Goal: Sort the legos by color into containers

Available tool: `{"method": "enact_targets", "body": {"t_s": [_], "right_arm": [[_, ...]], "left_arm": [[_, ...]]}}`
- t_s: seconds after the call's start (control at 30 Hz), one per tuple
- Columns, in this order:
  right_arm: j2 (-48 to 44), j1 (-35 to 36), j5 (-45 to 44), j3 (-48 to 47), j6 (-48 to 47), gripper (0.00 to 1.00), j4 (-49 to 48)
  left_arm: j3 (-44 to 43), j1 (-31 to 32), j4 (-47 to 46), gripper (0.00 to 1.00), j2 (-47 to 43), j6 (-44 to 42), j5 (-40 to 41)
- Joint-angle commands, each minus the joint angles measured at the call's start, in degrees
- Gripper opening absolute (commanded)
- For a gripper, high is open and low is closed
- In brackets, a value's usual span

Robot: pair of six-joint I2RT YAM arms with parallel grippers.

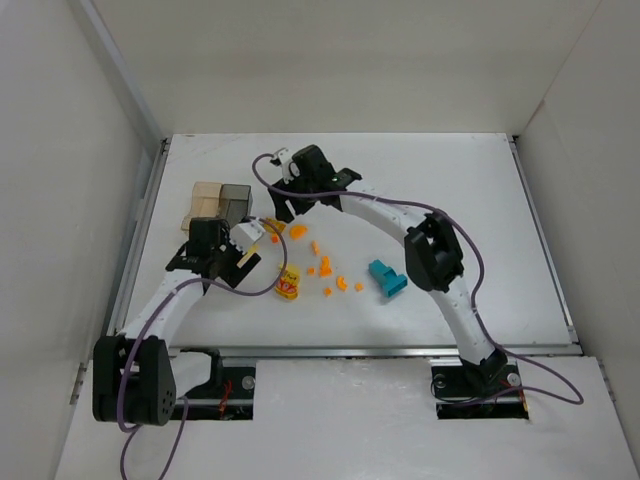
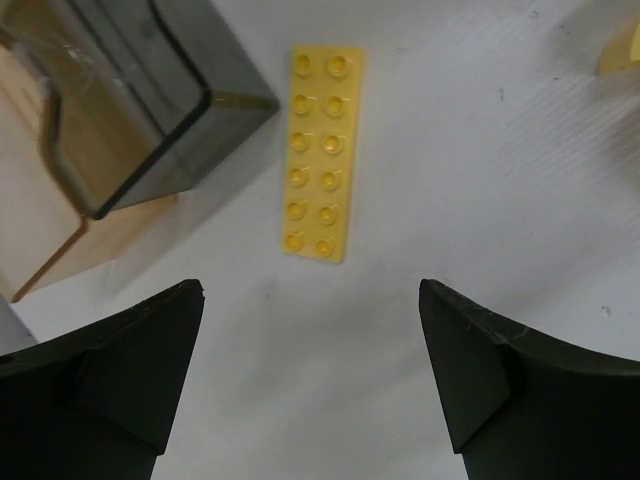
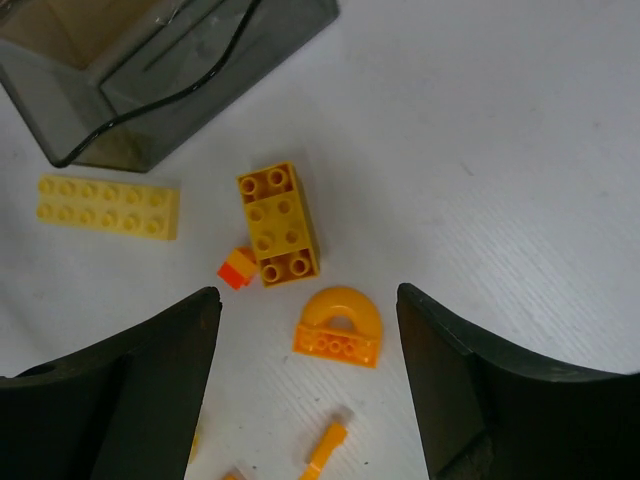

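Left fingers (image 2: 130, 380) stood wide apart and empty over the tabletop (image 2: 480, 180). A flat yellow plate (image 2: 322, 153) lay just ahead of them beside the smoky grey box (image 2: 130, 100), which adjoined the amber box (image 2: 90, 245). Right fingers (image 3: 480, 380), also wide and empty, stood either side of an orange arch (image 3: 340, 328), near a yellow-orange brick (image 3: 280, 225). Orange bits (image 1: 325, 268) and the teal block (image 1: 387, 279) lay well apart from both boxes.

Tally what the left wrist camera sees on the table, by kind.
Boxes: 2, grey box and amber box.
Yellow legos: 2, plate and a piece cut off at the corner.
Total: 4.
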State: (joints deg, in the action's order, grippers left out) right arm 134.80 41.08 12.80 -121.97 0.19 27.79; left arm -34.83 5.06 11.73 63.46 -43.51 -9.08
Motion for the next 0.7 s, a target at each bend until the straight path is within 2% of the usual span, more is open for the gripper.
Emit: {"method": "enact_targets", "body": {"t_s": [0.0, 0.13, 0.27, 0.4, 0.67], "right_arm": [[-0.2, -0.5, -0.1, -1.0, -0.8, 0.76, -2.5], [-4.2, -0.5, 0.7, 5.7, -0.2, 0.76, -6.4], [-5.4, -0.5, 0.7, 7.6, -0.2, 0.76, -7.0], [-6.0, -0.5, 1.3, 8.1, -0.2, 0.76, -7.0], [-8.6, -0.5, 3.1, 10.6, -0.2, 0.77, -7.6]], "left_arm": [[1.1, 1.0, -4.9, 0.87, 2.2, -0.7, -2.6], [1.1, 0.3, -7.0, 0.87, 5.0, -2.5, -2.0], [0.3, -0.2, -6.4, 0.86, 8.9, -2.5, -1.5], [-3.1, -0.2, -3.5, 0.83, 11.5, -3.7, -5.4], [-6.4, -3.5, -0.5, 0.83, 13.4, 3.7, -5.9]]}}
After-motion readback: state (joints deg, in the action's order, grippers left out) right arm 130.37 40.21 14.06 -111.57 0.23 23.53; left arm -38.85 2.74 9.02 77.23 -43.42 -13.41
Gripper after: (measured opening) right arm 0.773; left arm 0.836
